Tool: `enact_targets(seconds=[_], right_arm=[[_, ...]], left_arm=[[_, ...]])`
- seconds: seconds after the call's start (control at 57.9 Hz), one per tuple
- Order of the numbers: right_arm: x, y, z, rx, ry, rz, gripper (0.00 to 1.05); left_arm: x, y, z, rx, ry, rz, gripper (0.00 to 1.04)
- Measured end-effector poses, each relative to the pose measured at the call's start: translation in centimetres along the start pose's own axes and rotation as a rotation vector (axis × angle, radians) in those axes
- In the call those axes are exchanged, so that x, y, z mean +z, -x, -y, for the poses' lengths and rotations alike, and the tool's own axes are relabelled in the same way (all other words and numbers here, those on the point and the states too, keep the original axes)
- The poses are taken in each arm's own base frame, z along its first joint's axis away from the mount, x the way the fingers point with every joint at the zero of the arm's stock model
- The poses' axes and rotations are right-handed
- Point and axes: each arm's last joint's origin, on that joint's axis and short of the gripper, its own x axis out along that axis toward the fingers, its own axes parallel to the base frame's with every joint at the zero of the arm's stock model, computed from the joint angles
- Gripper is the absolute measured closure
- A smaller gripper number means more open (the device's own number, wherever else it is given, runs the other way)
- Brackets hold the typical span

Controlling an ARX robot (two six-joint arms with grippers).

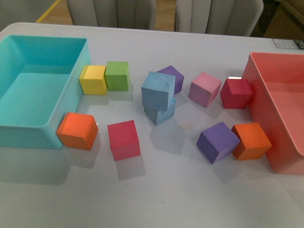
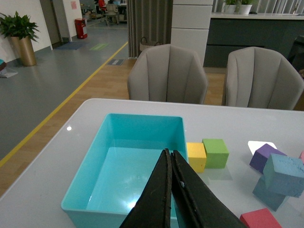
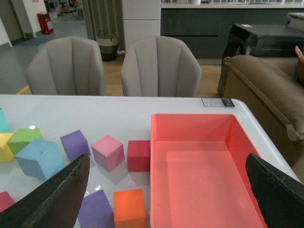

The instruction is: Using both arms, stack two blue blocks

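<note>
— While neither arm shows in the front view, where do the two blue blocks sit?
— Mid-table. The upper blue block (image 1: 158,90) rests skewed on the lower blue block (image 1: 161,112), which peeks out beneath it toward 5 o'clock. A purple cube (image 1: 173,77) is just behind them at 1 o'clock, a red cube (image 1: 124,139) in front at 7 o'clock.
— And the jaws?
— The left gripper (image 2: 171,176) has its two black fingers pressed together with nothing between them. It hovers over the near rim of the turquoise bin (image 2: 142,124), and the stack lies well apart from it, on the far side of the yellow cube (image 2: 196,156) and green cube (image 2: 215,152). The right gripper (image 3: 166,190) is spread wide and empty, one finger (image 3: 52,197) at each side of its picture, above the pink-red bin (image 3: 190,128). The stack is well off to the side, beyond that finger.
— What is hard to make out?
— In the right wrist view only the upper block is clear; the lower one is mostly hidden. In the left wrist view the stack is close to the frame edge and the red cube is cut off. Both bins run off the front view's sides, and how far the lower block is covered I cannot tell.
</note>
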Motion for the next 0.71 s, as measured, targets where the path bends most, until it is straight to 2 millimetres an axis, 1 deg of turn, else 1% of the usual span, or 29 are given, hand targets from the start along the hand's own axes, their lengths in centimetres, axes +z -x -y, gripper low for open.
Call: enact_targets(seconds=[0.086,0.138,0.19,0.518,0.57,0.587,0.639,0.656,0.708], right_arm=[[0.0,0.0,0.0,0.0,0.0,0.0,0.09],[0.0,0.0,0.0,0.0,0.0,0.0,0.09],[0.0,0.0,0.0,0.0,0.0,0.0,0.09],[0.0,0.0,0.0,0.0,0.0,0.0,0.09],[0.0,0.0,0.0,0.0,0.0,0.0,0.09],[0.0,0.0,0.0,0.0,0.0,0.0,0.09],[0.0,0.0,0.0,0.0,0.0,0.0,0.09],[0.0,0.0,0.0,0.0,0.0,0.0,0.09],[0.0,0.0,0.0,0.0,0.0,0.0,0.09]], left_arm=[[0.0,0.2,0.0,0.0,0.0,-0.001,1.03],[-0.4,0.7,0.0,0.0,0.0,-0.034,1.03],[-0.4,1.1,0.0,0.0,0.0,-0.019,1.03],[-0.3,1.2,0.0,0.0,0.0,-0.006,1.03],[-0.3,1.2,0.0,0.0,0.0,-0.006,0.93],[-0.3,1.2,0.0,0.0,0.0,-0.006,0.91],[-0.3,1.2,0.0,0.0,0.0,-0.006,0.8],[-0.3,1.2,0.0,0.0,0.0,-0.006,0.79],[-0.3,1.2,0.0,0.0,0.0,-0.006,0.68]])
